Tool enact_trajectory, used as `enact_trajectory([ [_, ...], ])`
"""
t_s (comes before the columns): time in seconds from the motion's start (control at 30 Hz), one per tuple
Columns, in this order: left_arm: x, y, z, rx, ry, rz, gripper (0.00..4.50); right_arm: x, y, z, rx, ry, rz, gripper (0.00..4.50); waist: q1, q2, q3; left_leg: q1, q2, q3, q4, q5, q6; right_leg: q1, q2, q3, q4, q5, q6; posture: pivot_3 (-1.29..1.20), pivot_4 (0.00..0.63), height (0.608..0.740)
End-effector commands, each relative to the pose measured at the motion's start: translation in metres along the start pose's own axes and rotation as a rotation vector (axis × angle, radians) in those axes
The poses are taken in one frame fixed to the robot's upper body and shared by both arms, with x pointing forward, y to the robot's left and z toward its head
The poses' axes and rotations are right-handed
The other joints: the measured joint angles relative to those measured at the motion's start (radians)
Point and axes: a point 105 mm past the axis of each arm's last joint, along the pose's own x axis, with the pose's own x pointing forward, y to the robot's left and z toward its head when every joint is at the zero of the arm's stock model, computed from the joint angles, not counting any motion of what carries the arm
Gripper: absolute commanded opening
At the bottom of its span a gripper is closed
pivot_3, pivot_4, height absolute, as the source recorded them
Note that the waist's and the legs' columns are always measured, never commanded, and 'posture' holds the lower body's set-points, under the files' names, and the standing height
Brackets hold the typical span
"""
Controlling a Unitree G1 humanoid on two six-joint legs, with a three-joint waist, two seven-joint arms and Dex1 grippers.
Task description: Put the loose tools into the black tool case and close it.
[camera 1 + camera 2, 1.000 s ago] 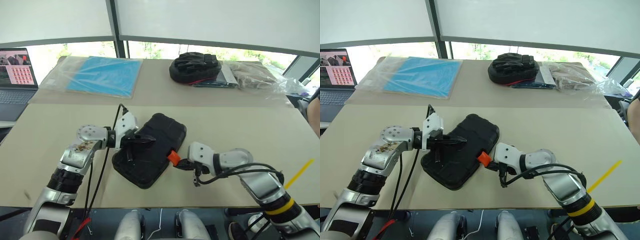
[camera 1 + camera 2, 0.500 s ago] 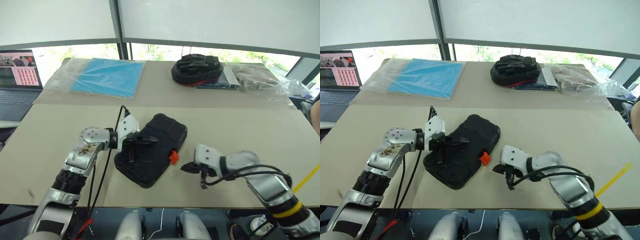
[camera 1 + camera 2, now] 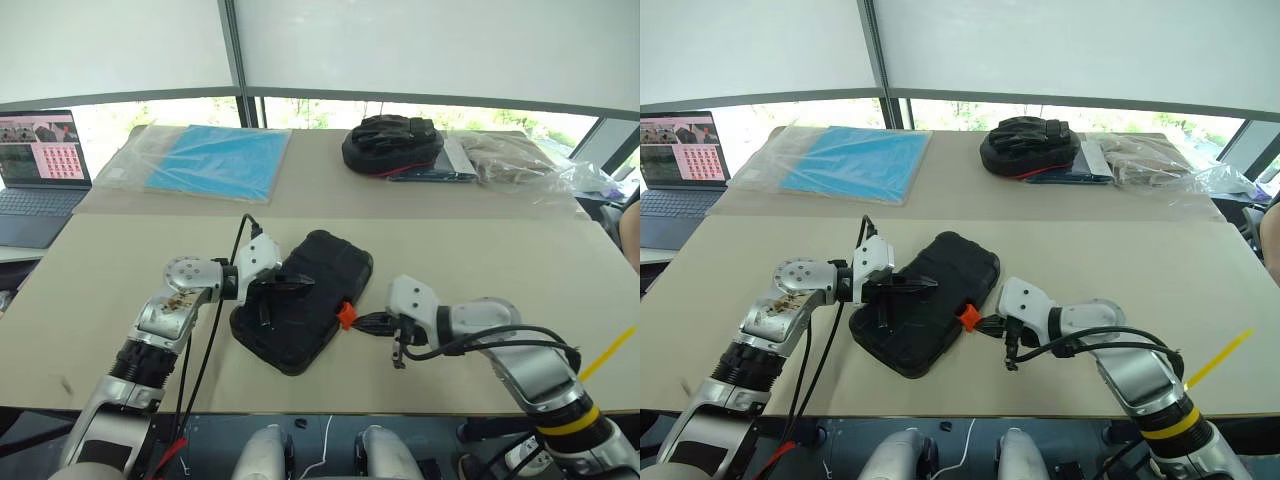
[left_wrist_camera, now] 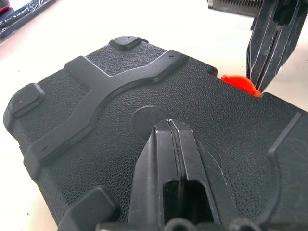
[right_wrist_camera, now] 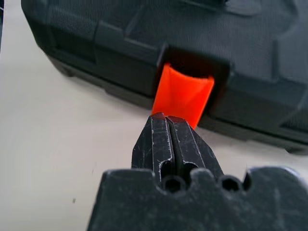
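The closed case (image 3: 303,313) sits mid-worktop (image 3: 480,250), with the left gripper (image 3: 300,284) lying across its lid and the right gripper (image 3: 362,322) right at the orange latch (image 3: 346,315), both with jaws together. Bare worktop lies open to either side of the case and behind it. The far edge is crowded by a blue packet (image 3: 215,160), a black bag (image 3: 392,141) and plastic wrapping (image 3: 520,158); a laptop (image 3: 40,165) stands far left.

A beige table (image 3: 480,245) is taking up most of the scene. A laptop (image 3: 40,170) is sitting open off at the far left edge, screen lit. Next to it a blue sheet in a clear plastic bag (image 3: 205,160) is lying flat. A lumpy black bag with red trim (image 3: 392,143) is resting at the back, with crumpled clear plastic (image 3: 525,160) lying beside it.
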Motion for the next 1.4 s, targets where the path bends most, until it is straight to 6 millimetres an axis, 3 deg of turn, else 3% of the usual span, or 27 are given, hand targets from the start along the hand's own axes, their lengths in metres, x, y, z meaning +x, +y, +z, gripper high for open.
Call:
enact_trajectory([
  [0.03,0.004,-0.012,-0.039,-0.118,0.127,-0.021,0.0,0.002,-0.006,0.01,-0.041,-0.026,-0.018,0.02,-0.001,0.0,0.0,0.0,0.0,0.0,0.0,0.0,0.0,0.0,0.0,0.0,0.0,0.0,0.0,0.0,0.15,0.74],
  [0.37,0.003,-0.012,-0.039,-0.124,0.136,-0.017,0.0,0.008,-0.013,0.017,-0.062,-0.06,-0.039,0.02,-0.002,0.0,0.0,0.0,0.001,0.0,-0.001,0.0,0.0,0.0,0.0,0.0,0.0,0.0,-0.001,0.0,0.15,0.74],
  [0.73,0.003,-0.02,-0.053,-0.131,0.212,-0.041,0.0,0.011,-0.014,0.028,-0.078,-0.102,-0.047,0.02,-0.003,0.0,0.0,0.001,0.001,0.0,-0.003,0.0,0.0,-0.001,0.0,0.0,0.0,-0.003,-0.005,0.0,0.15,0.74],
  [1.27,0.006,-0.034,-0.067,-0.166,0.258,-0.082,0.0,0.034,-0.021,0.042,-0.156,-0.118,-0.044,0.02,-0.018,0.0,0.0,0.002,0.002,0.0,-0.005,0.0,0.0,-0.002,0.0,0.0,0.0,-0.003,-0.005,0.0,0.15,0.74],
  [1.4,0.007,-0.035,-0.067,-0.176,0.253,-0.075,0.0,0.028,-0.017,0.04,-0.137,-0.111,-0.029,0.02,-0.024,0.0,0.0,0.003,0.002,0.0,-0.006,0.0,0.0,-0.002,0.0,0.0,0.0,-0.003,-0.006,0.0,0.15,0.74],
])
